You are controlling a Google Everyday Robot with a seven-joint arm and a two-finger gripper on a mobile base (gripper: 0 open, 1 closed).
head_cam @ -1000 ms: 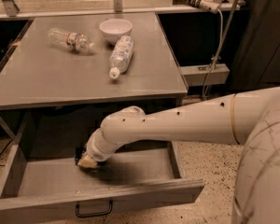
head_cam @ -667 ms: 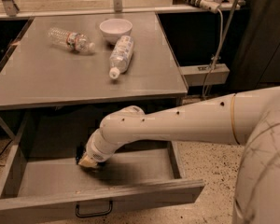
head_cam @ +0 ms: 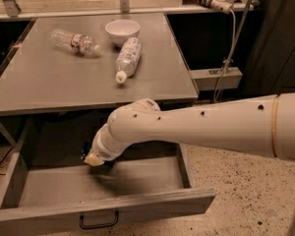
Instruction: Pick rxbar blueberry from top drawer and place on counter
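Note:
The top drawer is pulled open below the counter, and its black loop handle shows on the front panel. My white arm reaches down from the right into the drawer. My gripper is at the arm's tip, just above the drawer floor in its back middle part, and mostly hidden behind the wrist. A small dark shape sits at its tip. I cannot make out the rxbar blueberry; it is hidden by the wrist or out of view.
Two clear plastic bottles lie on their sides on the counter, with a white bowl behind them. A cable and a grey box hang to the right of the counter. Speckled floor lies at the lower right.
The arm and the gripper have risen slightly inside the drawer. The bottles, the bowl and the drawer have not moved.

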